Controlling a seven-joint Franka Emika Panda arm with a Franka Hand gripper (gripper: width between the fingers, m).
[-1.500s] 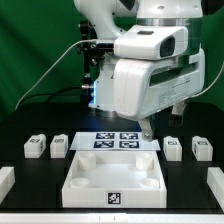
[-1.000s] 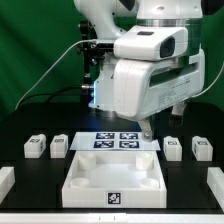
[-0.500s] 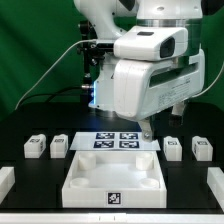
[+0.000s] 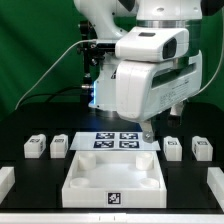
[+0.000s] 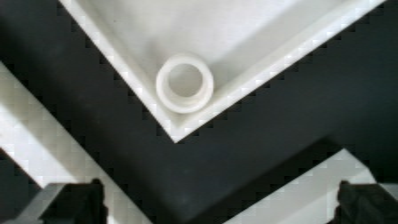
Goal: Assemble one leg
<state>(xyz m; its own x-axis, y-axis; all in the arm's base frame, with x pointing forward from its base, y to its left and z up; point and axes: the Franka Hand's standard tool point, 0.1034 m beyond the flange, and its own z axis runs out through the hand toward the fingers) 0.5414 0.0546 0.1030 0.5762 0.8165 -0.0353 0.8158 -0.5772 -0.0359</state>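
Four small white legs with tags lie on the black table: two at the exterior view's left and two at its right. The large white tray-like tabletop sits at the front centre. My gripper hangs over the table behind the tabletop's far right corner, apart from every leg. In the wrist view the gripper is open and empty. Below it is a tabletop corner with a round socket.
The marker board lies flat behind the tabletop. White blocks stand at the front left edge and front right edge. A green backdrop and cables are behind the arm.
The arm's hand has shifted slightly toward the exterior view's right. The parts on the table have not moved.
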